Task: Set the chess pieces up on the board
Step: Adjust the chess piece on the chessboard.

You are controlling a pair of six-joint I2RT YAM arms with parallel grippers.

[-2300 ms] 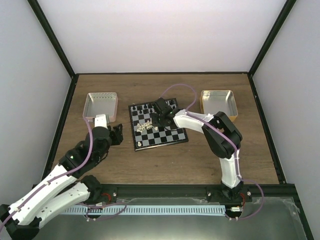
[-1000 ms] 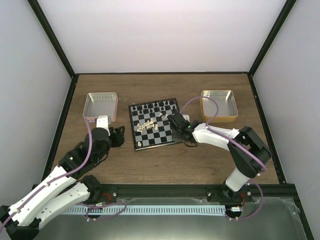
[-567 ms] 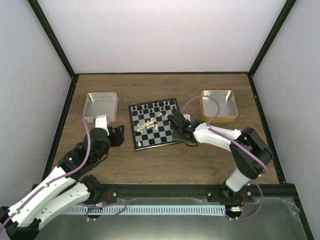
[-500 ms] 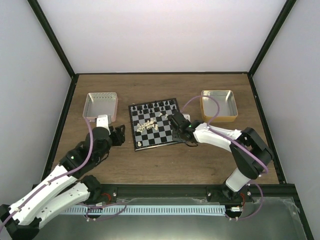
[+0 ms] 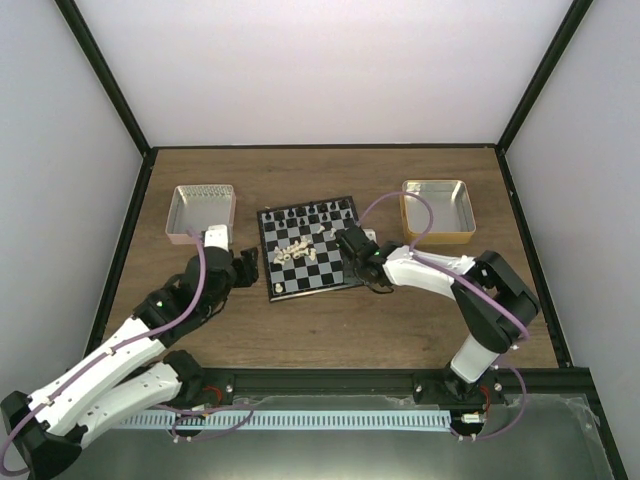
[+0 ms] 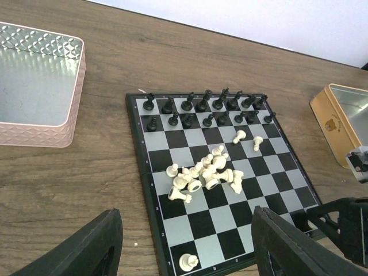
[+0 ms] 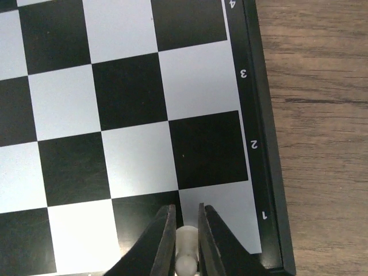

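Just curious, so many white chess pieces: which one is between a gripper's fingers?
The cream-white piece at the board's near-right corner, between the right gripper's fingers; the other white pieces lie heaped mid-board or stand apart.

Nos. 4, 3, 2, 1 printed on board (image 7: 253,109) border, rt side.

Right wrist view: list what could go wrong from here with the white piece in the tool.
1. The right tool pinches a cream piece at the last row, close to the rim of the board. If released tilted, it could topple or roll onto the wood.
2. The heap of cream pieces lies mid-board. A later reach into it may scatter some toward the black pieces.
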